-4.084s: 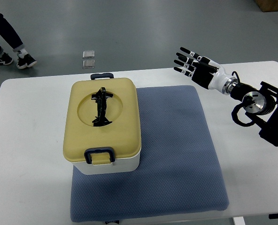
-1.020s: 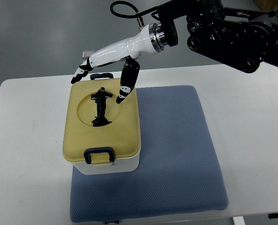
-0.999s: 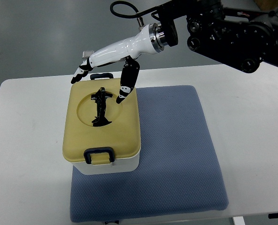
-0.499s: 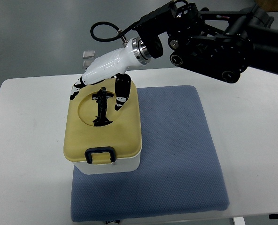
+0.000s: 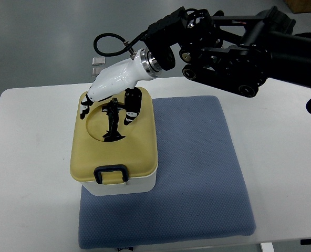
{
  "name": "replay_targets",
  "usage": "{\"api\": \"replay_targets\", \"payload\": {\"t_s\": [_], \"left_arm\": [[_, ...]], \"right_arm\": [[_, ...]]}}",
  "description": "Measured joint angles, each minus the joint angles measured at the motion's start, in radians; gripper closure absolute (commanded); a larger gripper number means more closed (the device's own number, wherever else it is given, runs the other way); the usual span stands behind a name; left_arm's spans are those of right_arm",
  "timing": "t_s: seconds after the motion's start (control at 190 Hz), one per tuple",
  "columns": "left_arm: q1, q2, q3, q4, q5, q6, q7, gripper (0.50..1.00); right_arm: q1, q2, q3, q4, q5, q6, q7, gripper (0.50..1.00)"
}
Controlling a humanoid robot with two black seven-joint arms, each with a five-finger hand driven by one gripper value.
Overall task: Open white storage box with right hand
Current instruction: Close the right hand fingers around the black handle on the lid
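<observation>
One white storage box with tan plastic lid [image 5: 113, 144] sits on the blue pad [image 5: 197, 173]. Right hand [image 5: 109, 105] spread over the black lid handle [image 5: 112, 122], gripping nothing. Risk: both latches look engaged, so lifting may drag the box.

One white storage box [image 5: 125, 185] with one yellow lid [image 5: 113, 149] is sitting on one blue mat [image 5: 197, 173], itself lying on one white table [image 5: 29, 173]. One right hand [image 5: 112, 93] is reaching over the lid, and two small square tiles [image 5: 97, 65] are lying on the floor beyond the table.
</observation>
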Motion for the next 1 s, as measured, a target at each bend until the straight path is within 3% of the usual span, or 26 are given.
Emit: {"api": "replay_targets", "payload": {"t_s": [0.3,0.699,0.999], "left_arm": [[0.000,0.000,0.000,0.000,0.000,0.000,0.000,0.500],[0.000,0.000,0.000,0.000,0.000,0.000,0.000,0.500],[0.000,0.000,0.000,0.000,0.000,0.000,0.000,0.500]], "right_arm": [[-0.001,0.006,0.000,-0.005,-0.004,0.000,0.003,0.709],[-0.011,0.015,0.000,-0.006,-0.016,0.000,0.004,0.809],[-0.012,0.017,0.000,-0.006,-0.016,-0.013,0.006,0.854]]}}
